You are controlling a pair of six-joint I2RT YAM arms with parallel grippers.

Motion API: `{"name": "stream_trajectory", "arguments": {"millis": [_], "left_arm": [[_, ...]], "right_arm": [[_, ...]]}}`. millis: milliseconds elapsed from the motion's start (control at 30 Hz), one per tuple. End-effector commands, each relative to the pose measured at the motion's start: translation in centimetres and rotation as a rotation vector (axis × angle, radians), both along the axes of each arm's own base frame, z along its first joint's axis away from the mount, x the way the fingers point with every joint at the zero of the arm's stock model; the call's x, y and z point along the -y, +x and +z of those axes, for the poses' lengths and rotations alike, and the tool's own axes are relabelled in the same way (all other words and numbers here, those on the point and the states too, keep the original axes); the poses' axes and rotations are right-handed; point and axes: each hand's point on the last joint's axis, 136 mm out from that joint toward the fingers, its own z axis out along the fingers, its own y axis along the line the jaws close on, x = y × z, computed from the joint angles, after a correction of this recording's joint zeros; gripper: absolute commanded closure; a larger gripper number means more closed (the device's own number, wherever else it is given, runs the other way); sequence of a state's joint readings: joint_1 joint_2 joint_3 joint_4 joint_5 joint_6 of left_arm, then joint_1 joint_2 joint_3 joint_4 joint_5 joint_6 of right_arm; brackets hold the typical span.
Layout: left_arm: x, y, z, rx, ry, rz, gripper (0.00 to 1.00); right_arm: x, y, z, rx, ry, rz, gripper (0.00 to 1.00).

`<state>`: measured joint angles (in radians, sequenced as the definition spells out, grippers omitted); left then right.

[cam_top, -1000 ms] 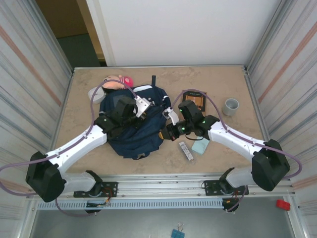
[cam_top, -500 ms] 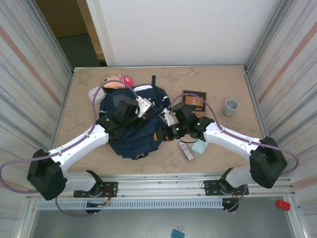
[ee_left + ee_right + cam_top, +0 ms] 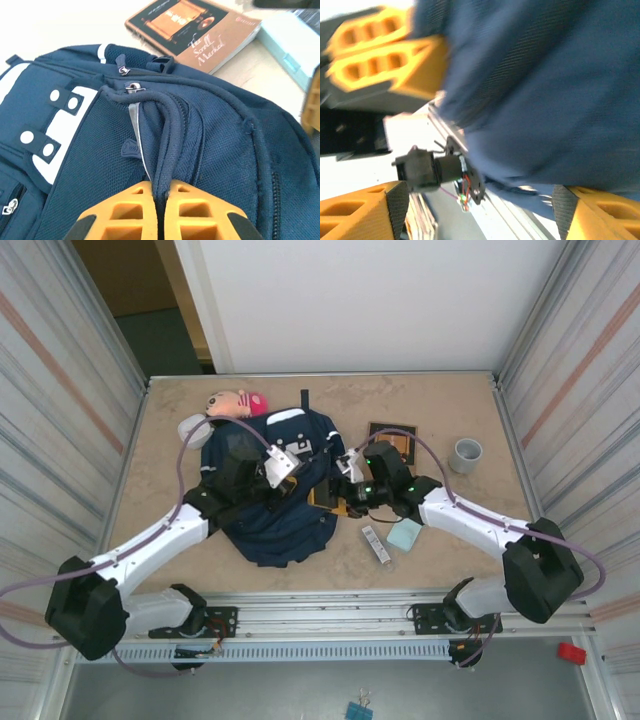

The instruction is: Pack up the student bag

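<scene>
Nearest the arms' bases, a silver bar-shaped item (image 3: 376, 545) and a pale blue pad (image 3: 405, 535) lie on the table (image 3: 450, 400), at 4 o'clock from the student bag (image 3: 268, 525). The bag sprawls left of centre, its contents hidden from view. The left gripper (image 3: 161, 189), fingers pressed together, pinches a padded fold of the bag's fabric. The right gripper (image 3: 330, 497) stands spread at the bag's 3 o'clock edge. Farther back, a brown book (image 3: 392, 443) lies at 2 o'clock, with a grey cup (image 3: 465, 455) to its right, its inside unreadable. A pink doll (image 3: 235, 402) rests at 11 o'clock.
</scene>
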<state>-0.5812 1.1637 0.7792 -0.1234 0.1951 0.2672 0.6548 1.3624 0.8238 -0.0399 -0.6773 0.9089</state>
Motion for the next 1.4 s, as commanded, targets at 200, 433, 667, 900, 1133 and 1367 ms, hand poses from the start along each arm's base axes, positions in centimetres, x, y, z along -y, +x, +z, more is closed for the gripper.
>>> {"name": "stream_trajectory", "arguments": {"millis": [200,433,667,900,1133,1367], "left_arm": [[-0.2,-0.9,5.3,0.127,-0.164,-0.183,1.0],[0.4,-1.3,5.0,0.097,-0.178,-0.239,1.0],[-1.2,-1.0,5.7,-0.012,-0.145,-0.032,0.75],[-4.7,-5.0,7.0,-0.134,-0.125,0.343,0.52],[-4.8,-10.1,5.9,-0.325,-0.208,0.537,0.48],[-1.8,-11.5,4.1,-0.385,-0.137,0.628,0.45]], "right_arm": [[0.9,2.0,-0.9,-0.1,0.037,-0.134,0.16],[-2.8,4.1,1.7,-0.079,0.182,-0.125,0.3],[-3.4,5.3,2.9,-0.051,0.237,-0.215,0.9],[-4.9,4.8,4.0,-0.035,0.281,-0.285,0.99],[-5.6,4.1,4.8,-0.037,0.272,-0.327,1.0],[-5.7,3.9,5.5,-0.024,0.259,-0.356,0.99]]}}
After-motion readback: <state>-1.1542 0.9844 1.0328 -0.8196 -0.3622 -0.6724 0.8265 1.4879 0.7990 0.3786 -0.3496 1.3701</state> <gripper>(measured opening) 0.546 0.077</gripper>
